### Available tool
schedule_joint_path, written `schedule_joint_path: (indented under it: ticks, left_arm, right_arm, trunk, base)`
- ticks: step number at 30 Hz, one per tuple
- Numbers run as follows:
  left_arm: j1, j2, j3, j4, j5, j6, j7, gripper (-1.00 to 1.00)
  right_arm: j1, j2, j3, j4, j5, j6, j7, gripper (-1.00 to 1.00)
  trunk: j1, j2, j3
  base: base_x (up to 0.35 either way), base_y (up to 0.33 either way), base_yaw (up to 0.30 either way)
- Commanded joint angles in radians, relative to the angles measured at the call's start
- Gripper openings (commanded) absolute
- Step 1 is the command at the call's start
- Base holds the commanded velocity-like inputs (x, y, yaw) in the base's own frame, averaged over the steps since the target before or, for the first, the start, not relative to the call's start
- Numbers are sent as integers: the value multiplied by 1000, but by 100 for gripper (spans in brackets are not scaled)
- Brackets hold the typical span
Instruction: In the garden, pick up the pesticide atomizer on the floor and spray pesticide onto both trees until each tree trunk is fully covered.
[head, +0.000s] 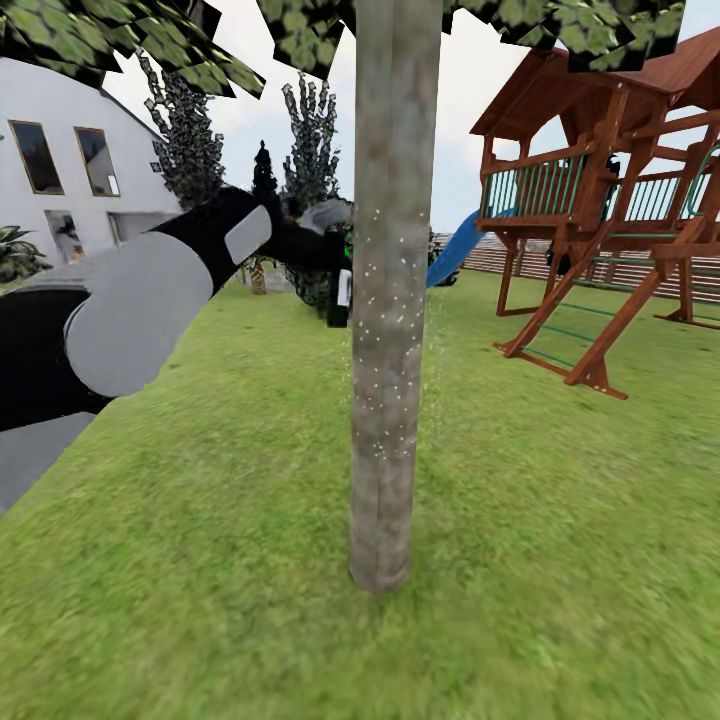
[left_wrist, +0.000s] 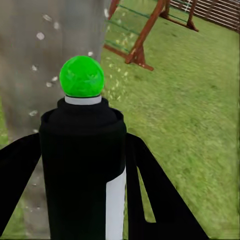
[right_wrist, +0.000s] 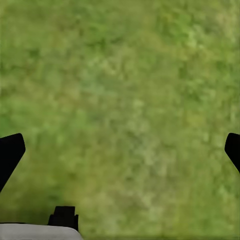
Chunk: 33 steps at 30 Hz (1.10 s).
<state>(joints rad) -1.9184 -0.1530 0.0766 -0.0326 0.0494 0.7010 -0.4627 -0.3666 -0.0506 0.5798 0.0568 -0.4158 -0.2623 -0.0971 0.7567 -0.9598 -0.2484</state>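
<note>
A wooden play tower with a red-brown roof and green railings stands on the lawn to the right. A blue slide slopes down from it. A white house with dark windows stands far left, with dark narrow trees beside it.

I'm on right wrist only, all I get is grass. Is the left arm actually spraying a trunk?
Observer: Yes. In the head view the left arm holds the pesticide atomizer up beside the tree trunk, and white droplets speckle the bark.
Operator: Grip solid?
Observer: The left wrist view shows the left gripper with black fingers on either side of the bottle, and its green spot facing the trunk.
Operator: Anything close by to the right?
Observer: A wooden play tower with a blue slide stands on the lawn beyond the trunk, clear of the arm.
</note>
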Motion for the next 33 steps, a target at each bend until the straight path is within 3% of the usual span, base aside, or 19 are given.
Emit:
schedule_joint_path:
  ticks: [1, 6, 8, 9, 10, 11, 13, 16, 17, 20, 21, 24, 26, 28, 33]
  left_arm:
    - [14, -18, 5, 2, 3, -2, 0, -100]
    - [113, -18, 4, 1, -1, -65, 3, -100]
    - [150, 6, 4, 1, -1, -99, 4, -100]
    - [197, 26, 2, 1, -3, -123, 4, -100]
    - [241, 38, -1, 0, -41, -138, 4, -100]
    - [259, 42, -2, 0, -79, -164, 5, -100]
    - [321, 49, -3, 1, -119, -226, 5, -100]
    - [431, 51, -3, 2, -129, -347, 4, -100]
    - [459, 59, -3, 2, -129, -358, 4, -100]
    - [583, 115, -3, 3, -129, -489, 3, -100]
    - [616, 119, -3, 4, -129, -505, 3, -100]
    - [743, 121, -3, 4, -127, -625, 1, -100]
    - [869, 111, -3, 5, -125, -711, -1, -100]
    - [926, 102, -3, 5, -125, -777, -2, -100]
    - [948, 99, -3, 5, -125, -805, -2, -100]
  right_arm:
    - [0, 0, 0, 0, 0, 0, 0, 100]
    - [0, 0, 0, 0, 0, 0, 0, 100]
    - [0, 0, 0, 0, 0, 0, 0, 100]
    - [0, 0, 0, 0, 0, 0, 0, 100]
    - [0, 0, 0, 0, 0, 0, 0, 100]
    - [0, 0, 0, 0, 0, 0, 0, 100]
    - [0, 0, 0, 0, 0, 0, 0, 100]
    - [0, 0, 0, 0, 0, 0, 0, 100]
    - [0, 0, 0, 0, 0, 0, 0, 100]
    - [0, 0, 0, 0, 0, 0, 0, 100]
    - [0, 0, 0, 0, 0, 0, 0, 100]
    - [0, 0, 0, 0, 0, -1, 0, 100]
    - [0, 3, 0, -1, 0, -3, 0, 100]
    - [0, 2, -1, -1, -1, -3, -1, 100]
    - [0, 2, -2, -2, -1, -3, -1, 100]
  trunk:
    - [0, 0, 0]
    - [0, 0, 0]
    - [0, 0, 0]
    - [0, 0, 0]
    - [0, 0, 0]
    - [0, 0, 0]
    - [0, 0, 0]
    - [0, 0, 0]
    - [0, 0, 0]
    - [0, 0, 0]
    - [0, 0, 0]
    - [0, 0, 0]
    - [0, 0, 0]
    - [0, 0, 0]
    - [0, 0, 0]
  base:
    - [0, 0, 0]
    - [0, 0, 0]
    - [0, 0, 0]
    - [0, 0, 0]
    - [0, 0, 0]
    - [0, 0, 0]
    - [0, 0, 0]
    - [0, 0, 0]
    - [0, 0, 0]
    - [0, 0, 0]
    - [0, 0, 0]
    - [-157, 37, 0]
    - [-299, 89, 0]
    - [-326, 110, 0]
    - [-335, 120, 0]
